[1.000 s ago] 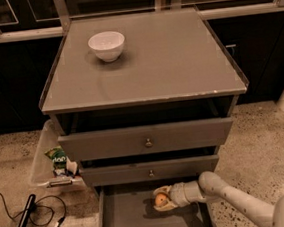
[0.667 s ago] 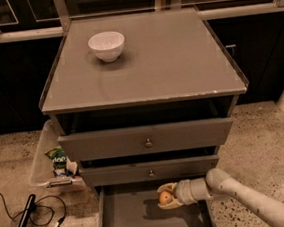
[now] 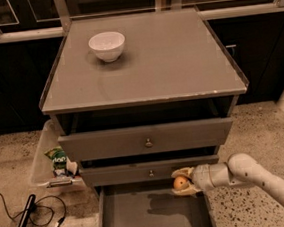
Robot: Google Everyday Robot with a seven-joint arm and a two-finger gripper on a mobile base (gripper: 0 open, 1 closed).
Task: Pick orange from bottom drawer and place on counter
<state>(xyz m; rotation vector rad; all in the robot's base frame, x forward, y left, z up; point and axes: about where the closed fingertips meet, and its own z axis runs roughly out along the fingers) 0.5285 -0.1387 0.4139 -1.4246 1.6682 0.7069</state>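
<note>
Camera view: looking down at the front of a grey cabinet, so counts first

Orange (image 3: 180, 183): just one, off the drawer floor, below the counter's front edge and over toward its front-right corner

Gripper (image 3: 182, 183): one, coming in from the right, right in front of the middle drawer's face, over the back right of the bottom drawer

Fingers (image 3: 184, 172): closed round the orange, one above it and one below

Arm (image 3: 261, 174): one, pale, runs off to the lower right

Bottom drawer (image 3: 147, 218): pulled out, flat grey floor with the gripper's shadow on it

Upper drawers (image 3: 109, 142): two, each a bit ajar, so three drawers total

Knobs (image 3: 148, 143): two, one per upper drawer

Counter (image 3: 172, 62): one bowl on it, nothing else I can spot

Bowl (image 3: 107, 45): one, white, near the back-left corner

Bin (image 3: 40, 160): one clear one on the floor off the left edge, with a green snack bag (image 3: 59, 157) inside

Cables (image 3: 26, 217): dark tangle on the floor at lower left, can't count them
</note>
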